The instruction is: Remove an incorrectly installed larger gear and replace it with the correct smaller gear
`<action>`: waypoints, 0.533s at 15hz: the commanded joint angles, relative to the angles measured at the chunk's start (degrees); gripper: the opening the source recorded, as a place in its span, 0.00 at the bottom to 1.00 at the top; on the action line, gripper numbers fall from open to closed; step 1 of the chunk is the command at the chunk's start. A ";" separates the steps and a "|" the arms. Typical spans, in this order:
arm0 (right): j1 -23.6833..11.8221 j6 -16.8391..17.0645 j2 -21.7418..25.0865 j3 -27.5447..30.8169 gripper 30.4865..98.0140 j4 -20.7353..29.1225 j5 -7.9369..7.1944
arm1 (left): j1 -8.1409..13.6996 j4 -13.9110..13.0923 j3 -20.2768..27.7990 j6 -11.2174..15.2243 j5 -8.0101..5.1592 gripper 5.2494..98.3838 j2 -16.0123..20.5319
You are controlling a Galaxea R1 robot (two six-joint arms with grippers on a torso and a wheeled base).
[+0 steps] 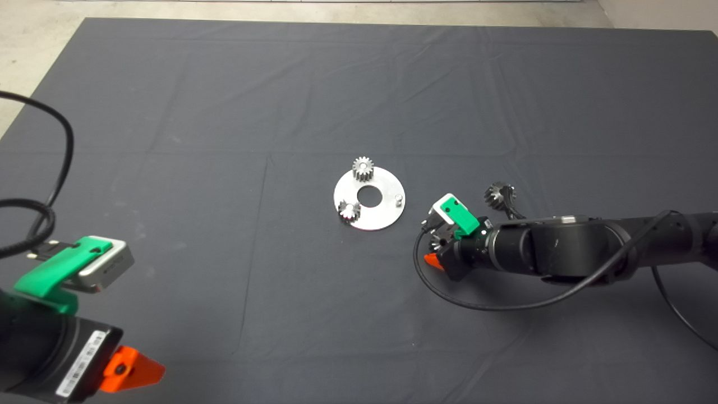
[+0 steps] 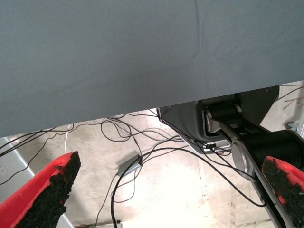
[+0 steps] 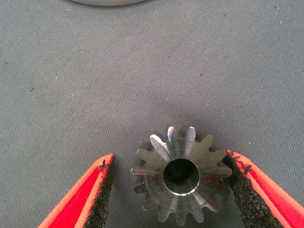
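Note:
The smaller gear [image 3: 180, 178], grey steel and slightly conical, lies on the mat between the fingers of my right gripper [image 3: 169, 159]. The jaws stand open around it: one pad touches its teeth, the other stands a little apart. In the head view this gripper [image 1: 435, 251] is low over the mat, right of the silver round plate [image 1: 381, 216], with the gear [image 1: 436, 242] partly hidden under it. The larger gear [image 1: 496, 194], dark-faced, lies on the mat behind the right arm. My left gripper [image 1: 132, 370] is parked at the lower left, open and empty.
The plate carries two small bright silver gears [image 1: 363, 168] [image 1: 349, 211], a centre hole and a bare peg [image 1: 398, 198] on its right side. A black cable [image 1: 477, 306] loops on the mat under the right arm. The plate's rim [image 3: 107, 1] shows in the right wrist view.

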State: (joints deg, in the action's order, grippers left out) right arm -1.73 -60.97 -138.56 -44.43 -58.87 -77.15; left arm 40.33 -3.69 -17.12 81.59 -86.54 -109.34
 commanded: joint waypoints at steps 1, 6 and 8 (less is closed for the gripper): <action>-0.47 -0.29 0.26 -0.02 0.45 -2.21 0.07 | 0.37 -1.14 1.05 0.06 -0.21 1.00 0.30; 0.78 -0.29 0.26 -0.02 0.36 -6.43 0.07 | 0.37 -1.14 1.05 0.06 -0.21 1.00 0.39; 0.85 -0.29 0.17 -0.11 0.29 -6.52 0.07 | 0.28 -1.14 1.05 0.06 -0.21 1.00 0.39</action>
State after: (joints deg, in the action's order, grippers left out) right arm -0.30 -60.97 -138.56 -44.43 -63.70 -77.14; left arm 40.33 -3.69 -17.12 81.59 -86.54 -109.18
